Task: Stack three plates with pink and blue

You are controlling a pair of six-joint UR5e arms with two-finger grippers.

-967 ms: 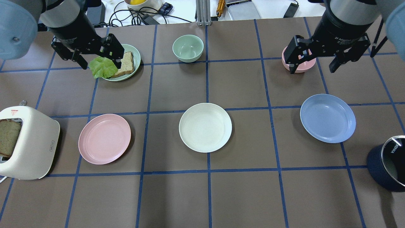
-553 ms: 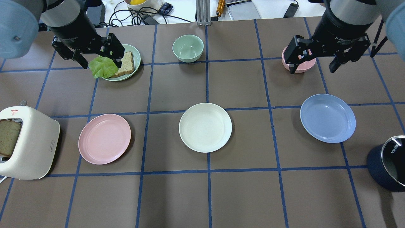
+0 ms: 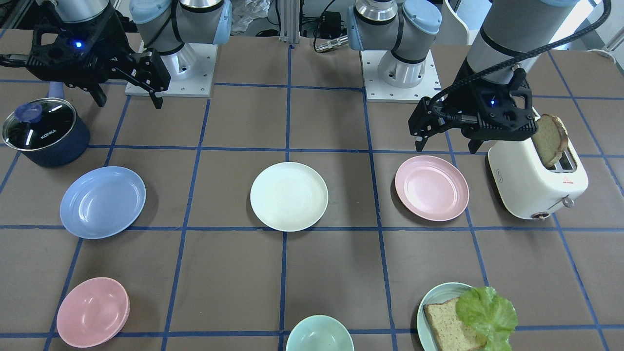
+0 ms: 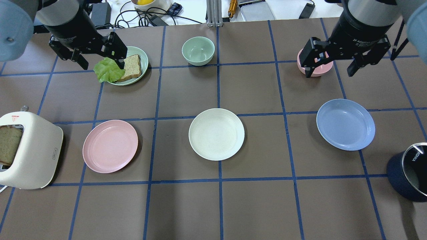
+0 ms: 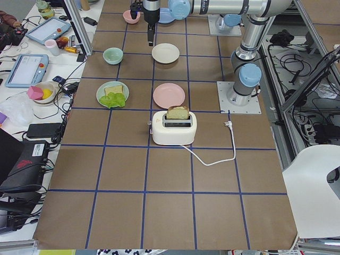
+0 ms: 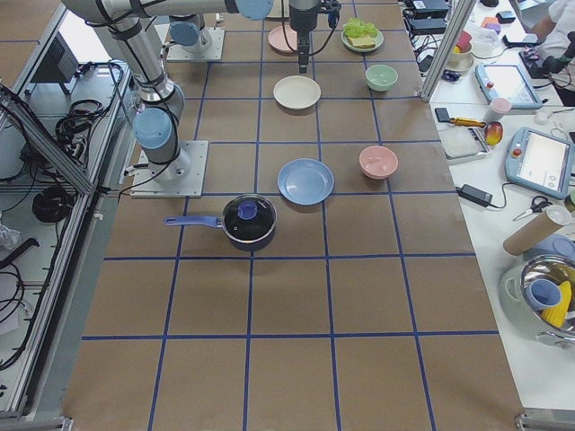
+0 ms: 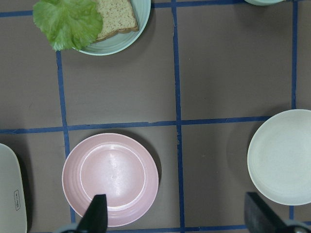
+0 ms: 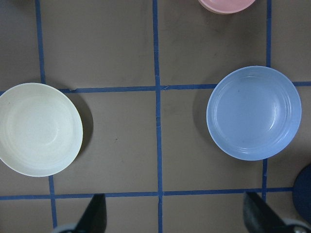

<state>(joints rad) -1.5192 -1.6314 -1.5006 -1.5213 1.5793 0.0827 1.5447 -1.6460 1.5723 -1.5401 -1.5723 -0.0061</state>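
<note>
Three plates lie apart in a row on the brown table: pink (image 4: 110,146) on the left, white (image 4: 216,134) in the middle, blue (image 4: 345,124) on the right. My left gripper (image 4: 100,61) is open and empty, held high over the far left; its wrist view shows the pink plate (image 7: 110,179) below and the white plate (image 7: 284,155) to the right. My right gripper (image 4: 330,70) is open and empty, held high over the far right; its wrist view shows the blue plate (image 8: 253,112) and the white plate (image 8: 39,128).
A white toaster (image 4: 30,150) with bread stands at the left edge. A teal plate (image 4: 144,60) with bread and lettuce, a green bowl (image 4: 198,50) and a pink bowl (image 4: 320,69) stand along the far side. A dark lidded pot (image 4: 408,173) stands at the right edge.
My left gripper has shifted slightly left and toward the far side. The right gripper and the plates have not moved.
</note>
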